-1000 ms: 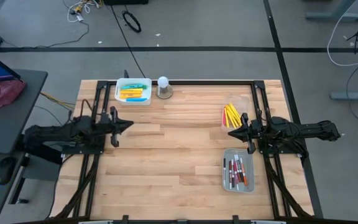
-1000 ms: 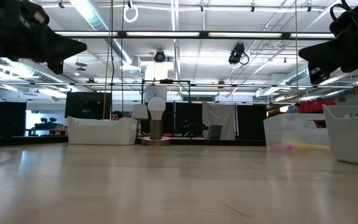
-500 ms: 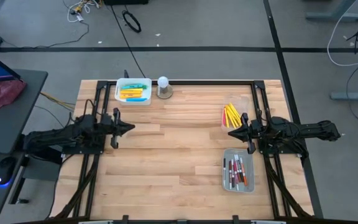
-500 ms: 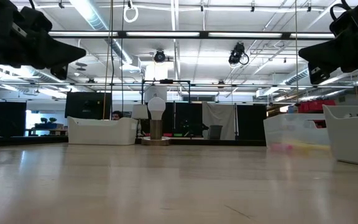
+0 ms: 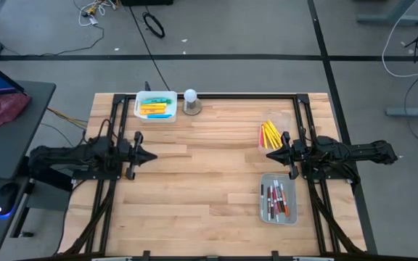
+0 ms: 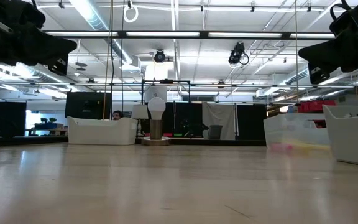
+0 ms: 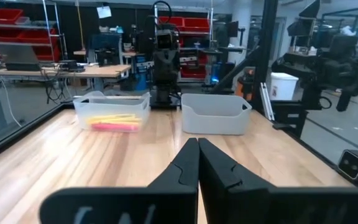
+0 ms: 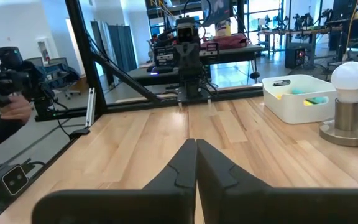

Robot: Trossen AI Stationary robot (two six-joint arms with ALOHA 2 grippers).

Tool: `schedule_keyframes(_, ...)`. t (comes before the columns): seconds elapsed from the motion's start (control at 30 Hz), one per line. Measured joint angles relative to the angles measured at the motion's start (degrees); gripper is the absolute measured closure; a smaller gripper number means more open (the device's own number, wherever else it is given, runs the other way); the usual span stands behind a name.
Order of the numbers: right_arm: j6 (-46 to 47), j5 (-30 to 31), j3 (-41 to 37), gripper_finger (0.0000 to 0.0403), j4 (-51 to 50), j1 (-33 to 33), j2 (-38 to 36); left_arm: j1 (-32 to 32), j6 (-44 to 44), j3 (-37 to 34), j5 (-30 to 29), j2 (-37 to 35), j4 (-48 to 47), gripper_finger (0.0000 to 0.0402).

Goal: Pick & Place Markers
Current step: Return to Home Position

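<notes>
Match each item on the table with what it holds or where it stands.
1 white bin
2 transparent bin
3 grey bin
4 bulb-topped object

a red and dark markers
b mostly yellow markers
c beside the white bin
d yellow, blue and green markers

Pairs: 1-d, 2-b, 3-a, 4-c.

The left arm and right arm wait at opposite sides, jaws shut.

Markers (image 5: 271, 134) lie in 3 bins on the tabletop (image 5: 209, 174): a corner bin (image 5: 137, 107) far left with a lamp (image 5: 191, 101) just right of it, and a side bin (image 5: 287, 119) and a front bin (image 5: 290, 217) at the right. The right hand (image 5: 270, 154) is between those 2, and the left hand (image 5: 149, 156) is opposite it.
</notes>
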Motion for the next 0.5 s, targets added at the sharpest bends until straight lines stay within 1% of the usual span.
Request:
schedule_keyframes(0.1,0.00,0.00,0.00,0.0392,0.00,0.01,0.00,-1.28,0.06,0.02,-1.21,0.00,-0.94,0.0399)
schedule_keyframes(0.3,0.00,0.00,0.00,0.0392,0.00,0.01,0.00,-1.21,1.44,0.02,-2.68,0.12,-1.78,0.0389)
schedule_keyframes(0.4,0.00,0.00,0.00,0.0392,-0.01,-0.01,0.00,-1.21,-2.22,0.02,-4.59,0.15,-2.22,0.0388)
schedule_keyframes(0.5,0.00,0.00,0.00,0.0392,-0.02,-0.01,0.00,-1.21,-4.32,-0.02,-4.81,0.13,-1.25,0.0387)
